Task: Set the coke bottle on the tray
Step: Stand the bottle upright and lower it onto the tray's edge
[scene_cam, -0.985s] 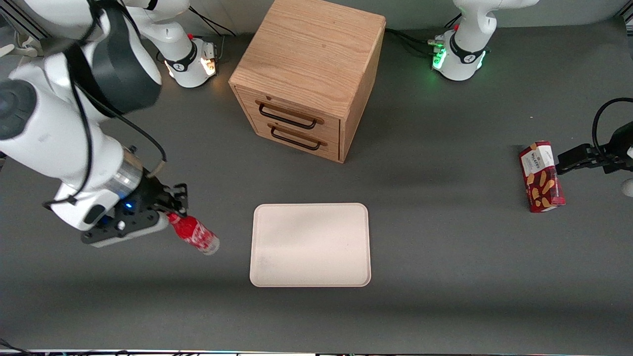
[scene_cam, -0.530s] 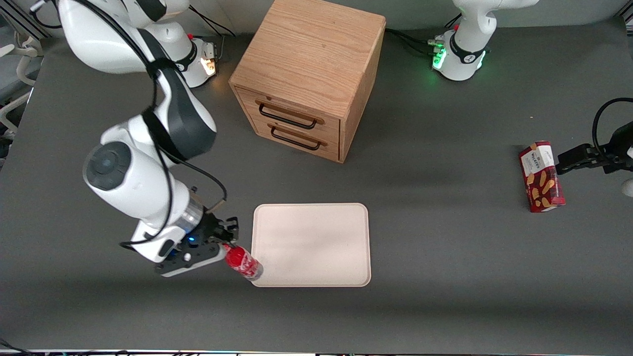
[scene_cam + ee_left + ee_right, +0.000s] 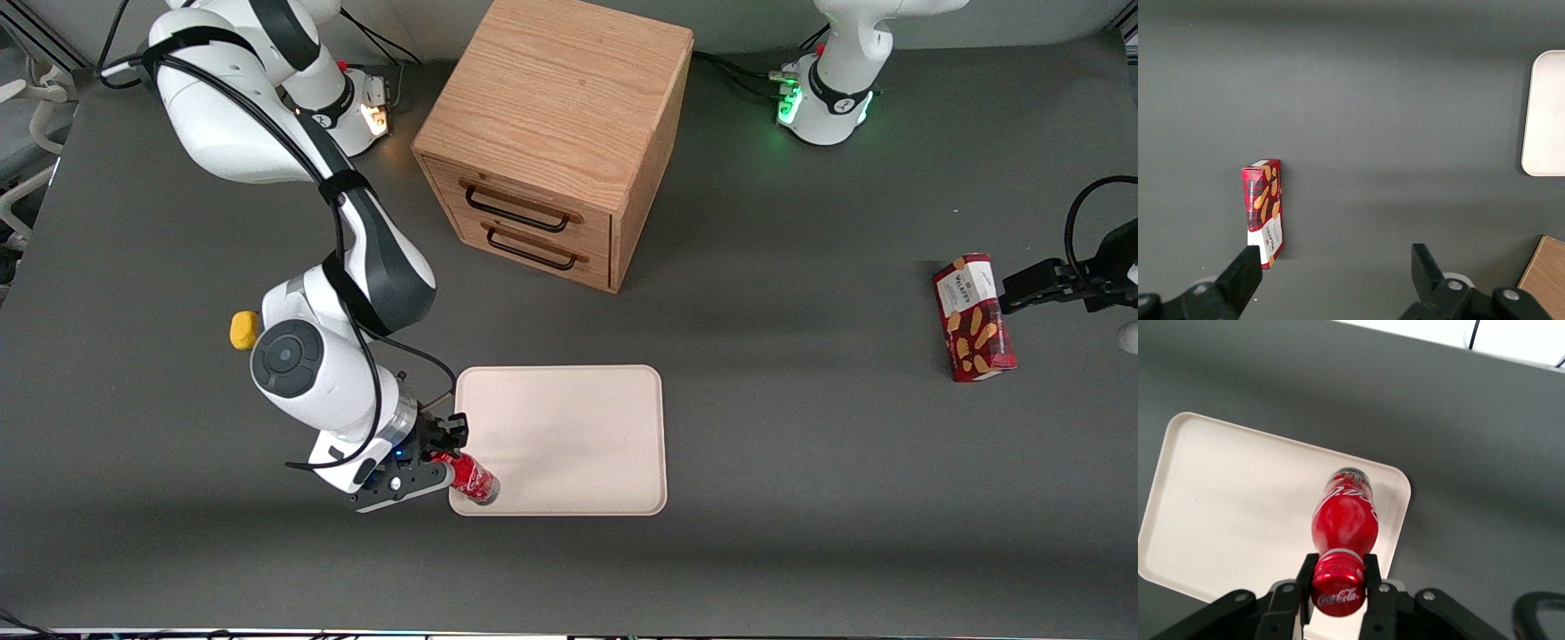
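The coke bottle [image 3: 473, 479] [image 3: 1345, 520] is small, with a red label and red cap, and my gripper [image 3: 442, 464] [image 3: 1337, 575] is shut on its capped neck. It hangs tilted over the corner of the pale cream tray [image 3: 569, 427] [image 3: 1238, 493] that is nearest the front camera and toward the working arm's end. In the right wrist view the black fingers [image 3: 1307, 570] clamp the cap from both sides, and the bottle's base points down at the tray floor. Whether the base touches the tray I cannot tell.
A wooden drawer cabinet [image 3: 556, 133] with two handled drawers stands farther from the front camera than the tray. A red biscuit box [image 3: 973, 317] [image 3: 1263, 208] lies toward the parked arm's end of the table. A small yellow object [image 3: 243, 330] sits beside the working arm.
My gripper carried the coke bottle sideways from the bare table toward the tray; the bottle now hangs over the tray's near corner, and the arm has folded in closer.
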You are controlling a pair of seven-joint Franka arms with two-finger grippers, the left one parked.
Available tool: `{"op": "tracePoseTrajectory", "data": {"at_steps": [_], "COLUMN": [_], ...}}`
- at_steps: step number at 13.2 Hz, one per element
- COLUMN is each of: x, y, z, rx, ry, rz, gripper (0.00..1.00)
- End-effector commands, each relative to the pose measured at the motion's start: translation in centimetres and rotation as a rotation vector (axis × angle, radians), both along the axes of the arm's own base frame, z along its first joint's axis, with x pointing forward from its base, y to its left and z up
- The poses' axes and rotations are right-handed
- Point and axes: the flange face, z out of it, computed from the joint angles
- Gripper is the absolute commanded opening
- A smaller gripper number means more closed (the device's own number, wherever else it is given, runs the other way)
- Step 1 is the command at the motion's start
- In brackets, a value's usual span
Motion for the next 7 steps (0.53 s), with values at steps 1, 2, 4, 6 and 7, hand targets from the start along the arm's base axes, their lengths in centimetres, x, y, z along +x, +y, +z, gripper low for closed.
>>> {"op": "tracePoseTrajectory", "data": {"at_steps": [1, 2, 4, 6, 7], "x": [-0.3, -0.4, -0.7, -0.7, -0.8], "y": [0.2, 0.2, 0.3, 0.1, 0.0], "z": [0.1, -0.3, -1.2, -1.5, -1.9], "rx": [-0.01, -0.014, -0.02, -0.023, -0.029], "ry": [0.005, 0.011, 0.029, 0.033, 0.04], "rz": [-0.057, -0.056, -0.057, -0.059, -0.067], "gripper": [0.09, 0.09, 0.14, 0.3, 0.33]}}
